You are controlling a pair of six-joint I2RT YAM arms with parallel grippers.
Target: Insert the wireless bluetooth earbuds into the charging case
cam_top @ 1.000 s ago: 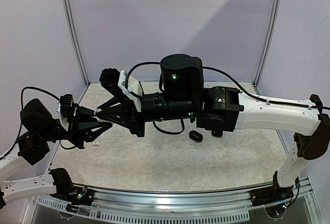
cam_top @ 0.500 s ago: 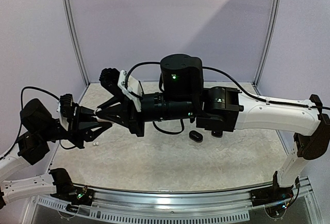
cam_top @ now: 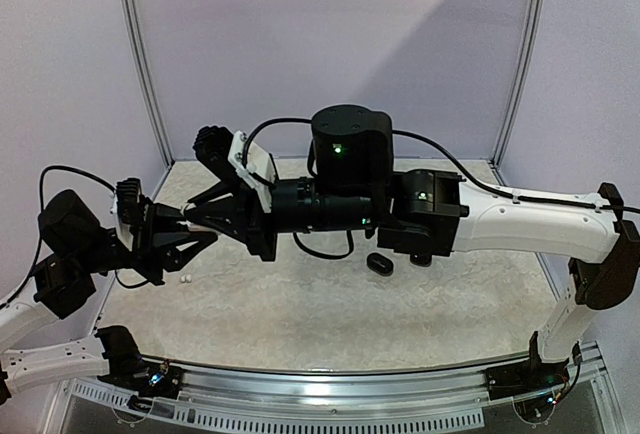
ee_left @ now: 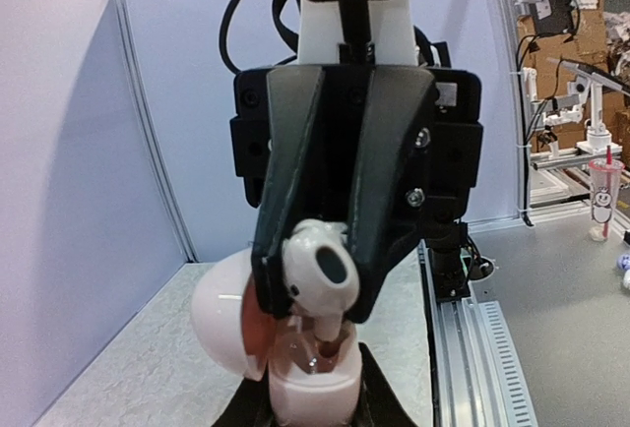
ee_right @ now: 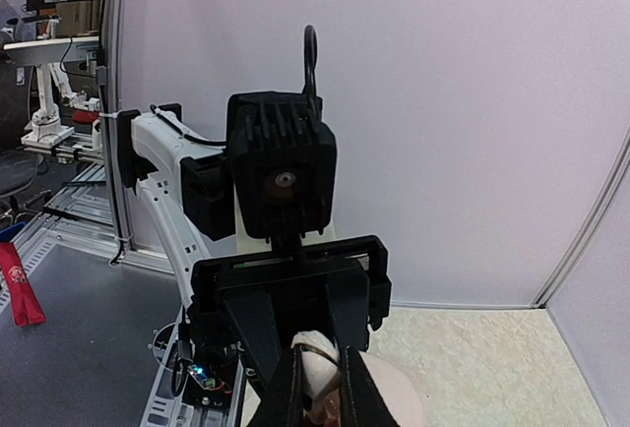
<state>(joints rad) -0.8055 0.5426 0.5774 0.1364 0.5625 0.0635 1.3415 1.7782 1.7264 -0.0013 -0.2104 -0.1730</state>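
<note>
My left gripper is shut on the base of a white charging case, whose lid hangs open to the left. In the left wrist view, my right gripper is shut on a white earbud, its stem pointing down into the case's open well. In the right wrist view the earbud sits between my own fingers, with the case lid behind it. Seen from the top, the two grippers meet tip to tip at the left. A second white earbud lies loose on the table below them.
A black oval case lies on the table under the right forearm. The side wall and a metal post stand close on the left. The aluminium rail runs along the near edge.
The right gripper with the earbud has shifted very slightly up and back. The left gripper and the case have stayed put.
</note>
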